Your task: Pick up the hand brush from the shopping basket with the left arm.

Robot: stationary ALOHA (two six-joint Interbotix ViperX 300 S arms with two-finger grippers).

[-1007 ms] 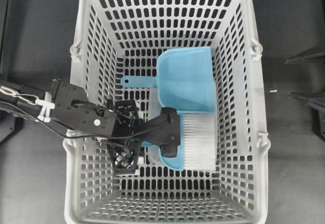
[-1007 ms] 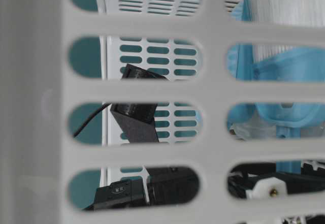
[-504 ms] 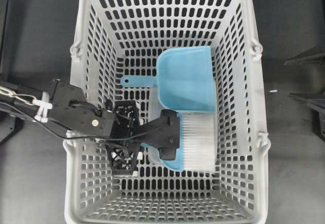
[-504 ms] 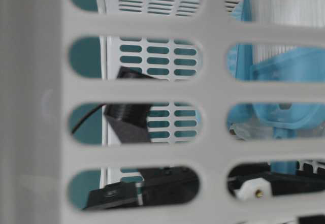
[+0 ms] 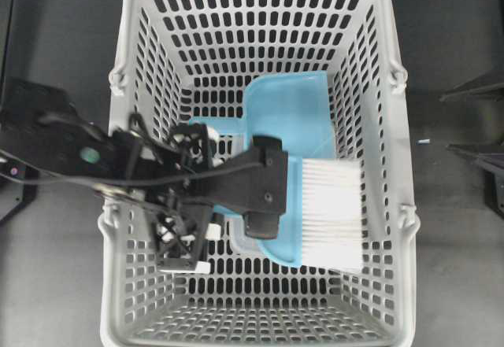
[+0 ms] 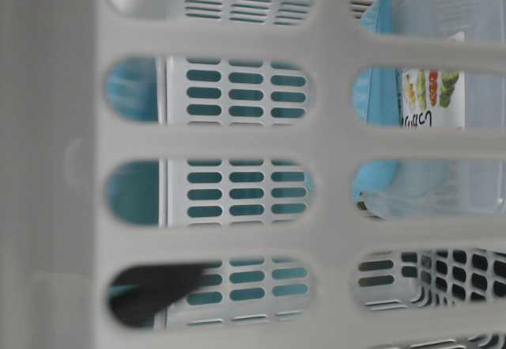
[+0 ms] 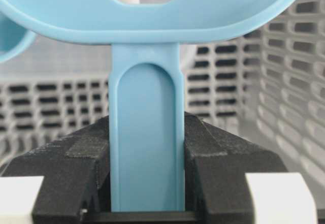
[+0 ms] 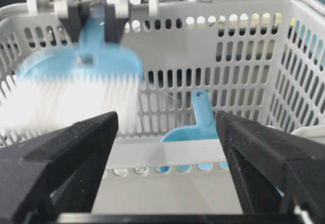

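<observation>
The hand brush (image 5: pixel 319 213), blue with a wide fan of white bristles, hangs above the floor of the light grey shopping basket (image 5: pixel 118 166). My left gripper (image 5: pixel 264 193) is shut on its thin handle (image 7: pixel 146 148), with a black finger (image 7: pixel 76 168) pressed against each side. In the right wrist view the brush (image 8: pixel 76 82) is blurred and is held from above by the left gripper (image 8: pixel 99 10). My right gripper (image 8: pixel 165 168) is open and empty, just outside the basket rim (image 8: pixel 167 150).
A blue dustpan (image 5: pixel 291 119) without bristles lies on the basket floor and also shows in the right wrist view (image 8: pixel 195 127). A clear package with a printed label (image 6: pixel 427 100) lies beside it. The slotted basket walls (image 7: pixel 284 107) stand close around the left gripper.
My left gripper has risen with the brush, which now looks larger and sits further right. The arm and the brush have moved to the left edge of the table-level view, uncovering the labelled package.
</observation>
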